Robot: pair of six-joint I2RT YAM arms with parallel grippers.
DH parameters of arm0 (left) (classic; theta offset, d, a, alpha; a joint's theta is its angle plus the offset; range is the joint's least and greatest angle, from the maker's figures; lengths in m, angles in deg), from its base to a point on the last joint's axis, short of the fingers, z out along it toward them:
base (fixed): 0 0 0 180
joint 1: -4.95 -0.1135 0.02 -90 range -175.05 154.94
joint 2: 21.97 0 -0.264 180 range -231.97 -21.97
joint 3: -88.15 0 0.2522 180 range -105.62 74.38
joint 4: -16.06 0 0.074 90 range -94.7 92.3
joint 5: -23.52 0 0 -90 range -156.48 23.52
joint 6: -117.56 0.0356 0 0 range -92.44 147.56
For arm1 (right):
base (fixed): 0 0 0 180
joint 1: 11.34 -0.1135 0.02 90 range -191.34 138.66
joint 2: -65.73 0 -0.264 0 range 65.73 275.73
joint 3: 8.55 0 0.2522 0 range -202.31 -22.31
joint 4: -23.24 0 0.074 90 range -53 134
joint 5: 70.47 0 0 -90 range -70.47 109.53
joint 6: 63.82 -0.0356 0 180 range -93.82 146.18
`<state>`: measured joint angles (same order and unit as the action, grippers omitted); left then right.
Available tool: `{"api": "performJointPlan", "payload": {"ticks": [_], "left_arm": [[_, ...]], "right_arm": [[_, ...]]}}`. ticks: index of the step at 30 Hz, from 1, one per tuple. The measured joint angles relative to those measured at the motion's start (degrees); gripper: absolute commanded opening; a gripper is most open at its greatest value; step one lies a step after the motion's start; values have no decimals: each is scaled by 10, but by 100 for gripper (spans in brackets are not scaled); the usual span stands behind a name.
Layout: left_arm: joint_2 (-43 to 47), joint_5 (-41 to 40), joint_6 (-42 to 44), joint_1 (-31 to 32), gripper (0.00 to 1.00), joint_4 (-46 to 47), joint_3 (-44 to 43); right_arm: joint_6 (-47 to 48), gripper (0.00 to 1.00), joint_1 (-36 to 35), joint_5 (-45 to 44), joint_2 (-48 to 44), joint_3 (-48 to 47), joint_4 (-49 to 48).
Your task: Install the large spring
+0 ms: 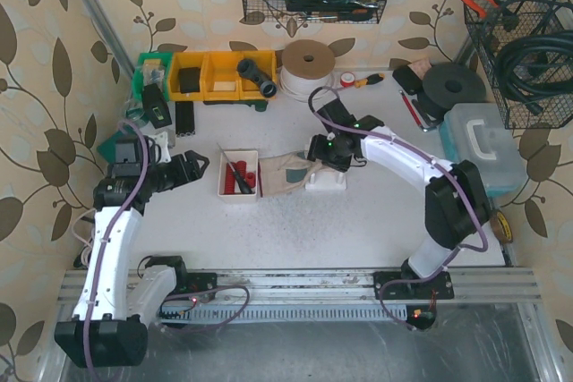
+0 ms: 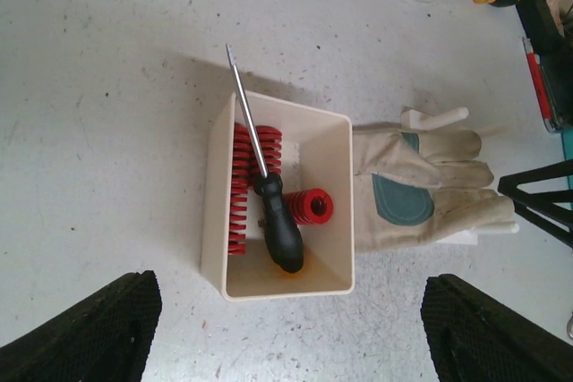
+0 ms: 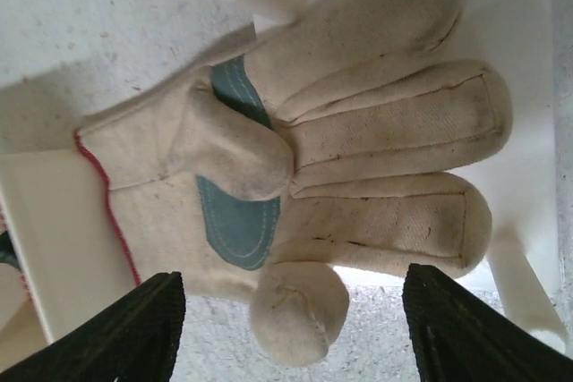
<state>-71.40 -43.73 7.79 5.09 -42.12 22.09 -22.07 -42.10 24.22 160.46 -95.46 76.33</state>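
My left gripper [image 2: 288,324], fingers spread and empty, to the left of the bin [image 2: 328,212] holding the large spring [image 2: 239,194] beside a screwdriver [image 2: 279,225]; my right gripper [image 3: 288,328], likewise spread, over the glove [image 3: 358,158]

The left arm [image 1: 106,252] and right arm [image 1: 405,157] wear white shells over black joints. Each trails a purple cable [image 1: 142,172]. Their fingers [image 2: 89,328] are black and pebbled.

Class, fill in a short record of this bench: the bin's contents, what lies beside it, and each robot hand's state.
bin: white, open-topped
contents: red springs; black-handled screwdriver, shaft over the rim
beside bin: work glove lying over a white fixture
left hand: open, left of the bin, empty
right hand: open, above the work glove, empty
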Motion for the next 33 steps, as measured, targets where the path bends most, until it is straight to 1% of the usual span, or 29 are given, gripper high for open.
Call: {"api": "performJointPlan", "payload": {"ticks": [3, 4, 6, 10, 11, 12, 13, 14, 20, 25, 29, 33], "left_arm": [[0, 3, 0, 5, 82, 0, 9], [-1, 4, 0, 7, 82, 0, 10], [-1, 8, 0, 7, 82, 1, 10], [-1, 16, 0, 7, 82, 9, 10], [-1, 17, 0, 7, 82, 10, 10], [-1, 17, 0, 7, 82, 10, 10], [-1, 17, 0, 7, 82, 11, 10], [-1, 17, 0, 7, 82, 11, 10], [-5, 18, -1, 7, 81, 13, 10], [-16, 19, -5, 7, 81, 14, 10], [-27, 18, -14, 7, 81, 14, 1], [-44, 13, -20, 7, 81, 12, -20]], "right_arm": [[-10, 52, -6, -7, 16, -1, 1], [-12, 49, -8, -9, 20, -2, 2], [-17, 45, -10, -11, 27, -2, 1], [-21, 43, -12, -16, 37, -3, 2], [-21, 39, -12, -16, 38, -3, 2], [-21, 30, -12, -17, 38, -3, 3], [-23, 14, -14, -19, 39, -4, 4], [-22, 0, -16, -20, 39, -4, 5], [-21, 0, -21, -21, 43, -21, 19], [-20, 0, -25, -29, 37, -70, 42], [-2, 0, -25, -29, 29, -146, 58], [31, 0, -7, -19, 41, -269, 78]]}}
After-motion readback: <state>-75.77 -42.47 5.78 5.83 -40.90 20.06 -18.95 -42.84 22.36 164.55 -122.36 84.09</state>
